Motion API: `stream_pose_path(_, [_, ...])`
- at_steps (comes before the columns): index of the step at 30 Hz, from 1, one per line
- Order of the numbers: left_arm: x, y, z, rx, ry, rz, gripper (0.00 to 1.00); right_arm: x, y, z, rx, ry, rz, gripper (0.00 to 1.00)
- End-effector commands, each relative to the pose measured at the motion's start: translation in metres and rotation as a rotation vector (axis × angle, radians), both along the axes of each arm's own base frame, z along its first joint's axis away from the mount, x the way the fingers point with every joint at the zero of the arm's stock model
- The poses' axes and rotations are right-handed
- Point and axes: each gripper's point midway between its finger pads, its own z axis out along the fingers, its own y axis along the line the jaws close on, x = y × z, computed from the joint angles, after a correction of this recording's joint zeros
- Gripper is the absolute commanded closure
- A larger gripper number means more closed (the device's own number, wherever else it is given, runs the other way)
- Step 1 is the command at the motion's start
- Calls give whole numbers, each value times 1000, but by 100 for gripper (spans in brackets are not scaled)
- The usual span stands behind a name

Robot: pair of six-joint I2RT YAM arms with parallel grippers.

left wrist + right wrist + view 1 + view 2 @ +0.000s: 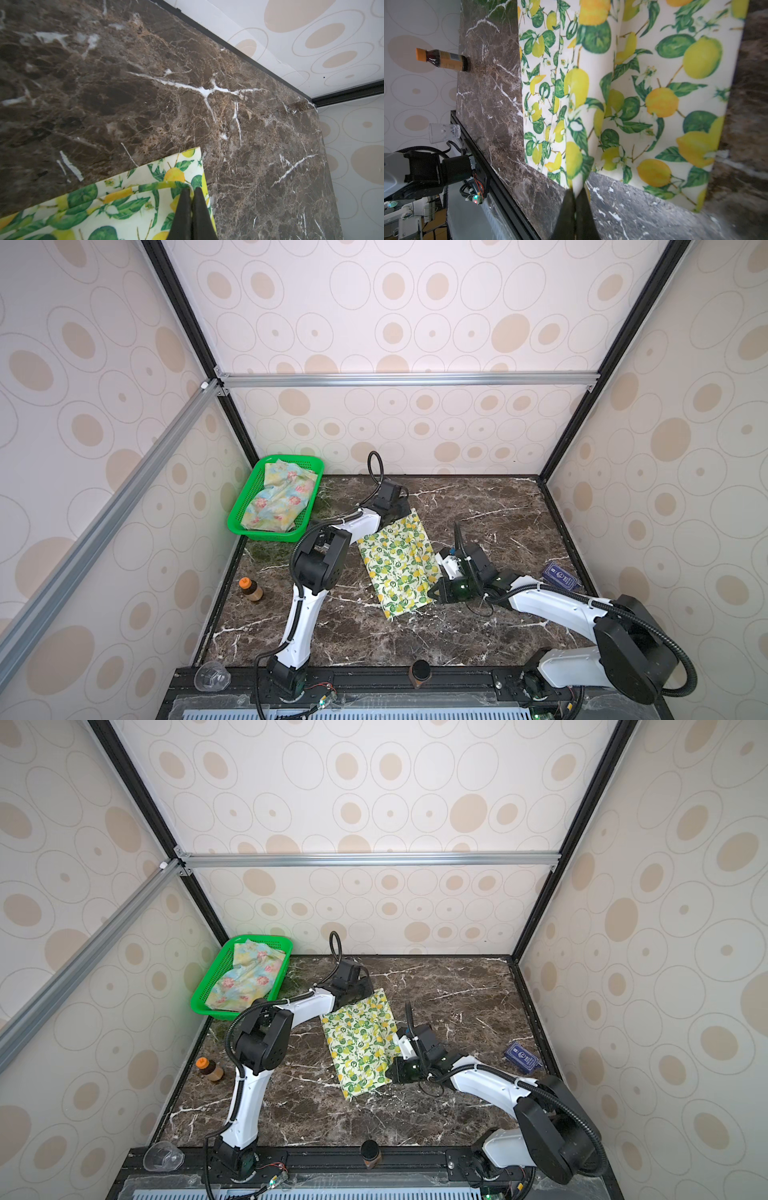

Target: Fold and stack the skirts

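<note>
The cream lemon-print skirt (397,564) (360,1044) lies folded in a long strip on the dark marble table, running from the far middle toward the near side. My left gripper (192,190) is shut on the skirt's upper layer at its far corner (409,514). My right gripper (576,191) is shut on a fold of the same skirt (643,87) at its near right edge (430,593). The pastel skirt with pink flowers (278,499) (249,977) lies crumpled in the green mesh basket (249,533) (208,1013) at the far left.
A small bottle with an orange cap (250,589) (442,60) stands near the left wall. A dark blue box (561,576) lies by the right wall. On the front rail are a clear cup (212,676) and a brown jar with a black lid (419,673).
</note>
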Motion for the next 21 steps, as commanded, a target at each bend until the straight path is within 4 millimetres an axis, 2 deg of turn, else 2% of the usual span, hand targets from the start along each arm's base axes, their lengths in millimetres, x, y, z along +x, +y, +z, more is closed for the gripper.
stream_pose_path(1, [15,-7,19,-50,-56,20,100,-4,-10,-10,-52,24,3,100])
stream_pose_path(9, [17,-10,15,-68,-55,19,100,-1,-16,-9,-70,17,-13,100])
stream_pose_path(21, [19,-2,15,-51,-60,49,100,12,-22,-7,-144,-26,-11,100])
